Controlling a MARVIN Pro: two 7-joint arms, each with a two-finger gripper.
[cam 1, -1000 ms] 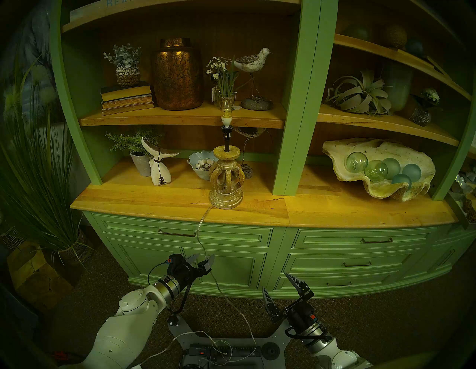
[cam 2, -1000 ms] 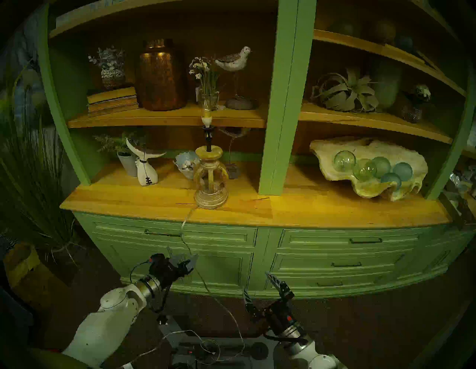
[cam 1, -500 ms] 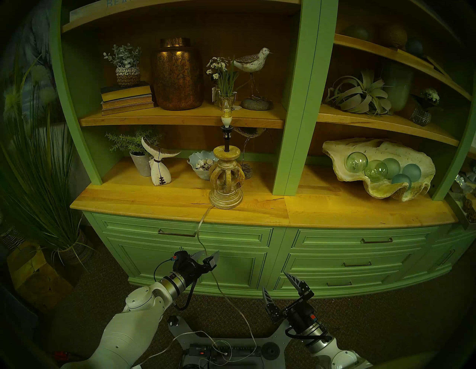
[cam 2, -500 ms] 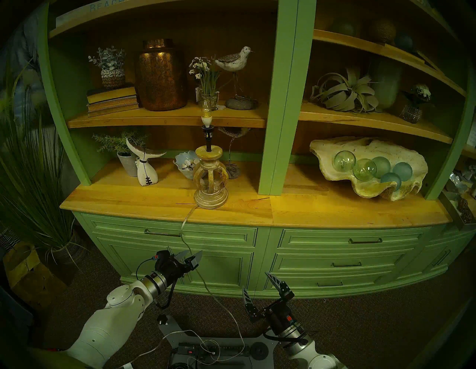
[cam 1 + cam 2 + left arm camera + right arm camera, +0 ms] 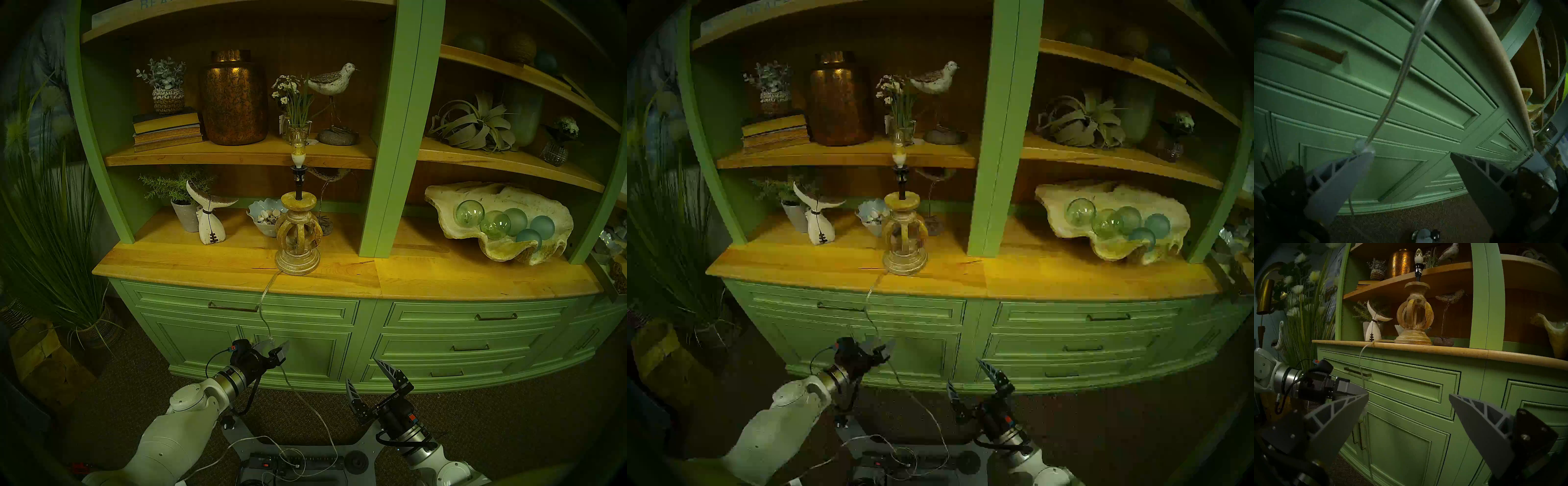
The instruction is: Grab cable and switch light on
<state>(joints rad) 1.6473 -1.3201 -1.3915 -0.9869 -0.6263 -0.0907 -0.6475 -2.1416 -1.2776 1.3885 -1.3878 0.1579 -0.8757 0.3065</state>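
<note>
The light [image 5: 298, 149] is a small candle bulb on a black stem, atop a carved tan lamp base [image 5: 298, 237] on the wooden counter [image 5: 203, 268]. It looks unlit in the right wrist view [image 5: 1418, 255]. The thin clear cable [image 5: 263, 305] hangs from the base over the counter edge, down the green cabinet front. My left gripper [image 5: 274, 346] is open at the cable. The small clear inline switch [image 5: 1362, 146] rests against one fingertip [image 5: 1366, 157], and nothing is clamped. Lower right, my right gripper [image 5: 363, 371] hangs open and empty, away from the cable.
The cable runs on down to a black power strip [image 5: 295, 461] on my base, where a white cable [image 5: 237, 444] loops. A drawer handle [image 5: 233, 308] is just left of the cable. A tall grass plant [image 5: 57, 237] stands at the left; a copper jar [image 5: 234, 98] sits on the shelf.
My left gripper moved a little to the right, then dropped slightly, staying open around the cable. The right arm has not moved.
</note>
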